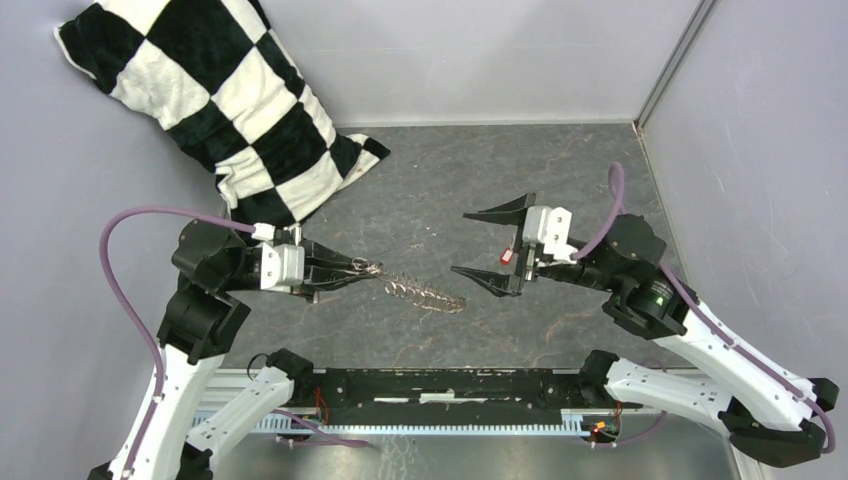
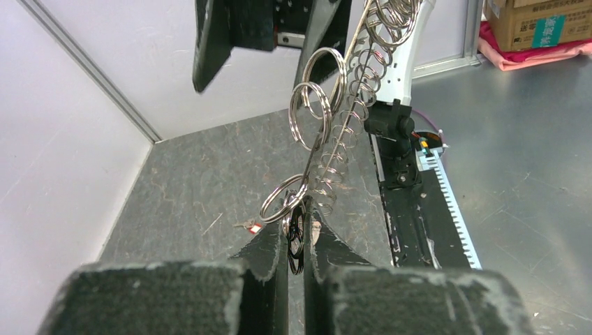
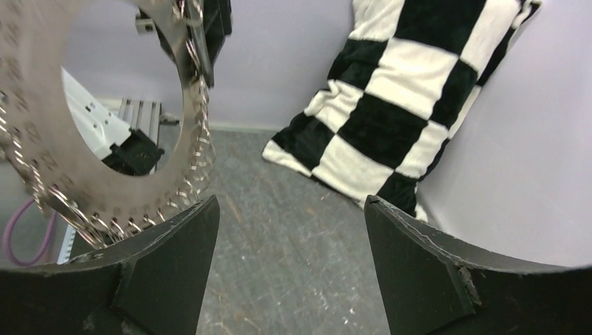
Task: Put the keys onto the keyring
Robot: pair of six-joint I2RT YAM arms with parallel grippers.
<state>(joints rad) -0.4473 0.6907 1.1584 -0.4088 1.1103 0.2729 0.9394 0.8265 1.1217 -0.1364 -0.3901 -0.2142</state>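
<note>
- Keyring (image 1: 425,290), a flat metal band fringed with small split rings, hangs edge-on above the middle of the table (image 1: 560,180). It is pinched at its left end by the left gripper (image 1: 362,268), whose jaws are drawn in to a thin slit on the ring's rim.
- The keyring's free end reaches toward the right gripper (image 1: 490,248) and ends near its closer fingertip. In the right wrist view the band sits close beside one finger, and contact cannot be made out.
- The right gripper's jaws stand wide apart with nothing between them.
- The key (image 2: 253,227), a tiny piece with a red tag and a silvery part, lies loose on the grey surface. It is below the right gripper and apart from the keyring.
- Pale walls (image 1: 450,50) close the table on the left, back and right. Bare slate-grey surface stretches from the grippers to the back wall and the right-hand corner.
- A black-and-white chequered pillow (image 1: 230,100) leans in the far-left corner, with its lower end resting on the table just behind the left arm.
- A black base rail (image 1: 440,385) runs along the near edge between the two arm bases.
</note>
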